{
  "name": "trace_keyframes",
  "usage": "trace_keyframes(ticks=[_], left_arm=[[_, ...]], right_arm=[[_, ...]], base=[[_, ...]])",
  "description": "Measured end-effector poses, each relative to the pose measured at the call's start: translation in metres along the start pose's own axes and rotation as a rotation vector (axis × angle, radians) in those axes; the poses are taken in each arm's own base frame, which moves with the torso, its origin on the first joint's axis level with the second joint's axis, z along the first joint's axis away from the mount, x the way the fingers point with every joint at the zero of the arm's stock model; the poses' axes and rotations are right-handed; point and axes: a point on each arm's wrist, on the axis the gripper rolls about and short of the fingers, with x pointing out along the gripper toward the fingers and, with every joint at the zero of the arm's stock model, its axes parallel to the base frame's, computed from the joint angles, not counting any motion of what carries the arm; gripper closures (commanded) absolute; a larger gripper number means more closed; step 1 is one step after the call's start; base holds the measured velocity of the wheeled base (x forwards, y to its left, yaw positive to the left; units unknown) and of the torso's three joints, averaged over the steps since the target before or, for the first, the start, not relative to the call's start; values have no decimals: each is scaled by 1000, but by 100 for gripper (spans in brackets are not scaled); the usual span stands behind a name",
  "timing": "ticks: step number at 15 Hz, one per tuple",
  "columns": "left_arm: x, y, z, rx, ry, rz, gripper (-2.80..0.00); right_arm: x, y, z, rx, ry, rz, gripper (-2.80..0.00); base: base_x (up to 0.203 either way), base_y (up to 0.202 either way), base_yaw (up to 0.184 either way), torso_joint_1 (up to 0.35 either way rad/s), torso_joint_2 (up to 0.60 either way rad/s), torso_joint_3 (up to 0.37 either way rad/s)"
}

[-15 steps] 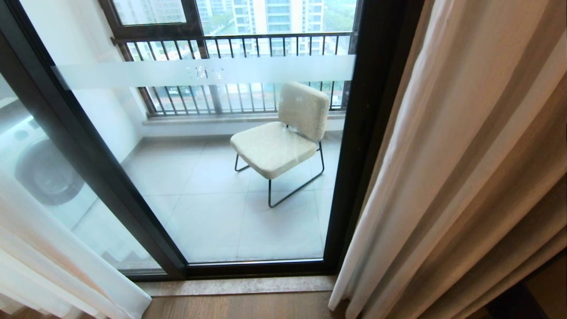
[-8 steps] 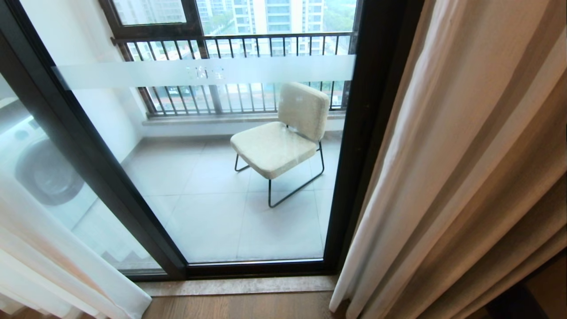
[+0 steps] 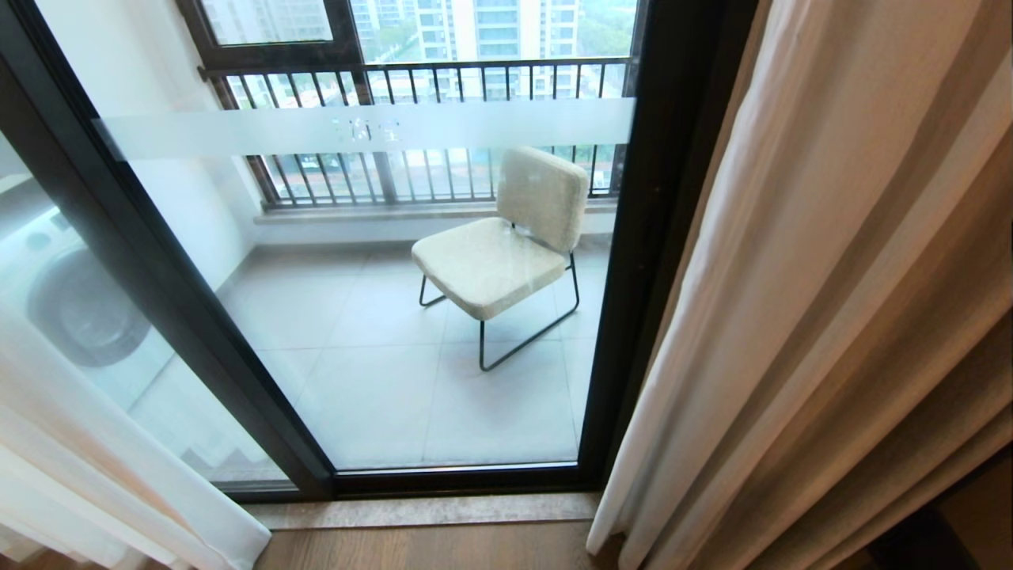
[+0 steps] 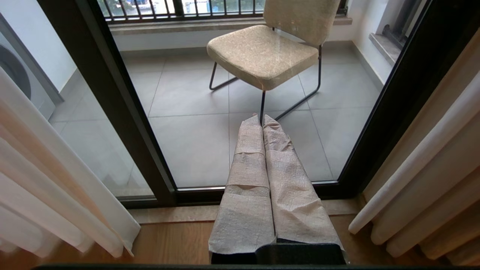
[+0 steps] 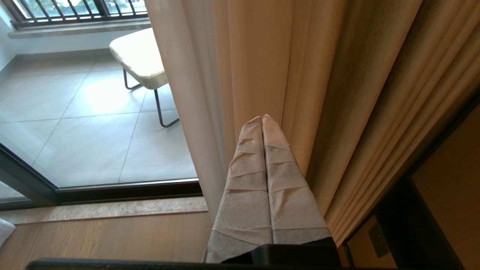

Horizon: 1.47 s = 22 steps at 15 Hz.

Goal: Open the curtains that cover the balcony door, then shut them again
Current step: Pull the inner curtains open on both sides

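Pleated beige curtains [image 3: 831, 317] bunched beside bare balcony door [image 3: 633, 261], both grippers [image 4: 262, 117] pressed closed, empty

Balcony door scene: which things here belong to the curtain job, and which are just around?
Job: curtains, balcony door, left gripper, right gripper.
Just around: chair, railing, washing machine.

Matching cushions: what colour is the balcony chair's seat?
Cream-beige, speckled; the chair shows best in the left wrist view.
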Motion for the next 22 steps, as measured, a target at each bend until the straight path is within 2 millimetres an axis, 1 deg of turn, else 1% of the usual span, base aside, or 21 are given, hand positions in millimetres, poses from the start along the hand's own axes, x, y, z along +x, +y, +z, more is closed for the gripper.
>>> trace_keyframes(ticks=[8, 10, 22], left_arm=[[0, 0, 0, 0, 2, 0, 0], [0, 0, 0, 0, -1, 0, 0], [0, 0, 0, -1, -2, 0, 0]], right_arm=[[0, 0, 0, 0, -1, 0, 0], [0, 0, 0, 0, 0, 1, 0], [0, 0, 0, 0, 0, 0, 0]], base=[[0, 0, 0, 0, 0, 0], [5, 77, 3, -2, 1, 6], [0, 180, -2, 4, 2, 2]])
